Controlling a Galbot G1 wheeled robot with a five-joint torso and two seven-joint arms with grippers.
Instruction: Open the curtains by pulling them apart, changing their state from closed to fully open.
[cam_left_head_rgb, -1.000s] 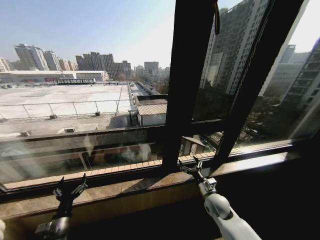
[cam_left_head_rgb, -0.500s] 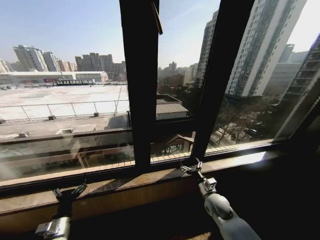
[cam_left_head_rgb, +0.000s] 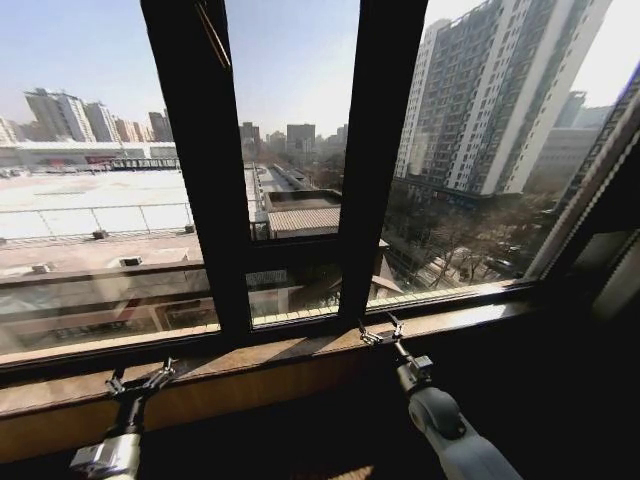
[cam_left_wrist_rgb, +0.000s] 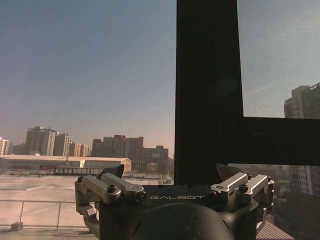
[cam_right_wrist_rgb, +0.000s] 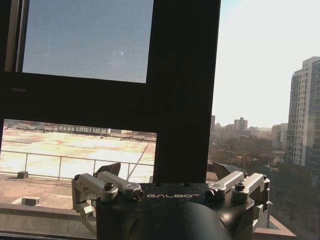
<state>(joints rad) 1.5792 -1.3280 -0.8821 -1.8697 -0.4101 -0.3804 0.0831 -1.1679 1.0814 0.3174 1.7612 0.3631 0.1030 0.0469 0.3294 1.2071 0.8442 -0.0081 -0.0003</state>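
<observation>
Curtains are hard to place from where I stand: in the head view a pale strip (cam_left_head_rgb: 612, 275) at the far right edge, just beside the window's slanted side frame, may be a panel, but I cannot tell. The glass (cam_left_head_rgb: 290, 100) ahead is uncovered, with rooftops and towers plain through it. Two dark posts (cam_left_head_rgb: 200, 180) split the window, and a sunlit sill (cam_left_head_rgb: 300, 350) runs below them. The left gripper (cam_left_head_rgb: 135, 383) is raised low on the left, just in front of the sill, its fingers spread and holding nothing. The right gripper (cam_left_head_rgb: 380, 330) sits near the sill under the right-hand post, also released and empty.

From the left wrist, the left gripper (cam_left_wrist_rgb: 170, 175) points at the window with both fingers (cam_left_wrist_rgb: 112, 171) wide apart and only air between them. A dark post (cam_left_wrist_rgb: 205, 90) and a crossbar stand beyond it.

From the right wrist, the right gripper (cam_right_wrist_rgb: 165, 172) likewise has its fingers (cam_right_wrist_rgb: 110, 168) parted and grips nothing. It faces a dark post (cam_right_wrist_rgb: 185, 90), with a flat roof and a rail outside.
</observation>
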